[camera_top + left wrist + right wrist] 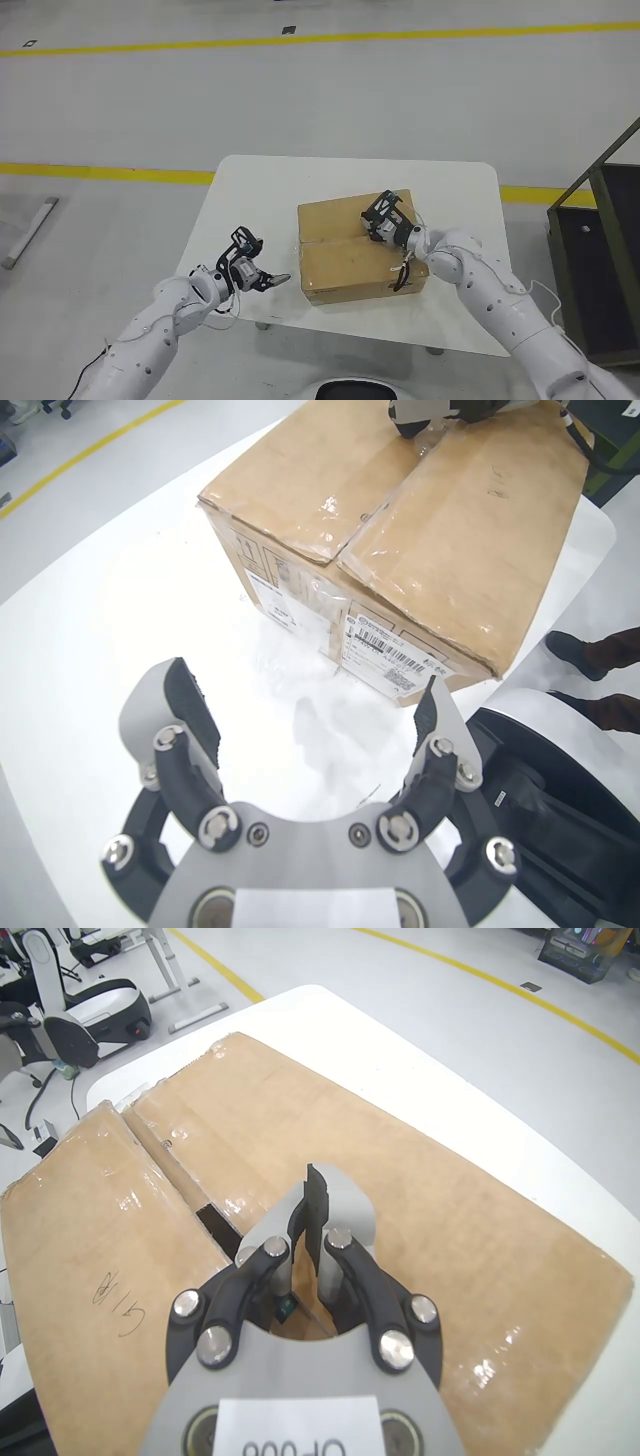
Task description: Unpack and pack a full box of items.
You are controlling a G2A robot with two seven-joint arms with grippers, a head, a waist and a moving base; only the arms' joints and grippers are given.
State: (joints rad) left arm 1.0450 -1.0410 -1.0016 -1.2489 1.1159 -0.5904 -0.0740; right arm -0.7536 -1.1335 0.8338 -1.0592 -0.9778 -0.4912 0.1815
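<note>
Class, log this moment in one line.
box: closed, on table | left gripper: open, beside box | right gripper: shut, over top seam

Bright, even overhead indoor light in all views; shadows are weak and soft. In the left wrist view the table (pixel 100 610) blows out to near pure white mid-frame, with only a faint grey smudge below the box (pixel 450 540). Clear tape (pixel 327 507) on the flaps throws small specular glints in both wrist views. Both also show strong barrel distortion: table edges and the yellow floor line (pixel 525 993) bow toward the frame corners.
</note>
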